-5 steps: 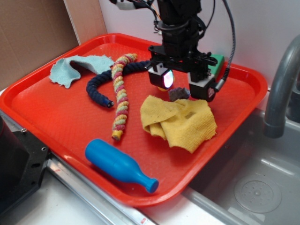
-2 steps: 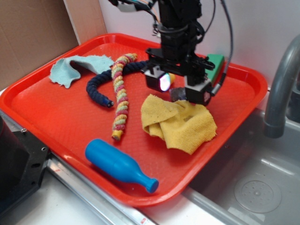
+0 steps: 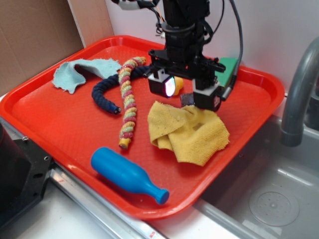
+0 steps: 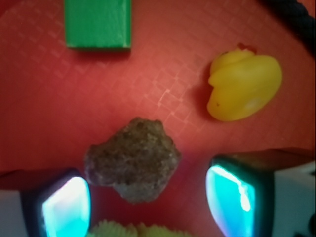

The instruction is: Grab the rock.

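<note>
The rock (image 4: 132,158), a rough brown-grey lump, lies on the red tray (image 4: 59,98) just beyond the yellow cloth's edge (image 4: 133,230). My gripper (image 4: 150,202) is open and hangs low over it, one glowing pad (image 4: 65,207) on each side. The rock sits nearer the right pad and pokes out slightly ahead of the fingertips. I see no contact between the pads and the rock. In the exterior view the gripper (image 3: 185,94) stands at the tray's back right, and the rock (image 3: 187,99) peeks out between the fingers.
A yellow toy duck (image 4: 244,88) lies close behind the rock, to its left, and a green block (image 4: 98,23) lies further ahead. The crumpled yellow cloth (image 3: 189,132), two ropes (image 3: 127,102), a pale blue rag (image 3: 79,72) and a blue bottle (image 3: 127,175) share the tray. A sink (image 3: 279,194) lies to the right.
The gripper has shifted a little to the left across the tray and stays open. The rock has not moved.
</note>
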Robot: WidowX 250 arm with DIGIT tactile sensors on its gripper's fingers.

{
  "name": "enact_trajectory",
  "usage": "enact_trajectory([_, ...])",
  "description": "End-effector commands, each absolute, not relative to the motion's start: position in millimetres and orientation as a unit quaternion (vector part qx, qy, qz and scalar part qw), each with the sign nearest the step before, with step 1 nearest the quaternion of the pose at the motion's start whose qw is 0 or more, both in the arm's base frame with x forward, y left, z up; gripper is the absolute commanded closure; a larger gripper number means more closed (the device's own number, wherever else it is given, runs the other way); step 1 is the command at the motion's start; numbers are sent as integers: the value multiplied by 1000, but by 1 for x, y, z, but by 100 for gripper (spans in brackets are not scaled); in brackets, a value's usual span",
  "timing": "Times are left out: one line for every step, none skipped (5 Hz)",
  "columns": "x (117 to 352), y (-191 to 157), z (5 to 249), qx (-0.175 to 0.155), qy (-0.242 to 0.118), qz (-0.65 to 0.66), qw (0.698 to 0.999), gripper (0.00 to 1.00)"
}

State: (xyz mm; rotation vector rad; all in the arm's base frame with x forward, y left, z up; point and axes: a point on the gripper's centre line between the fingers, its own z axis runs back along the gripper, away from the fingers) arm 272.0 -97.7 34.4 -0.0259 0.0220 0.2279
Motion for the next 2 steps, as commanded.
enact_trajectory([291, -100, 32, -28, -3, 97, 995, 0])
enact_trajectory([293, -97, 32, -13, 3, 92, 996, 100])
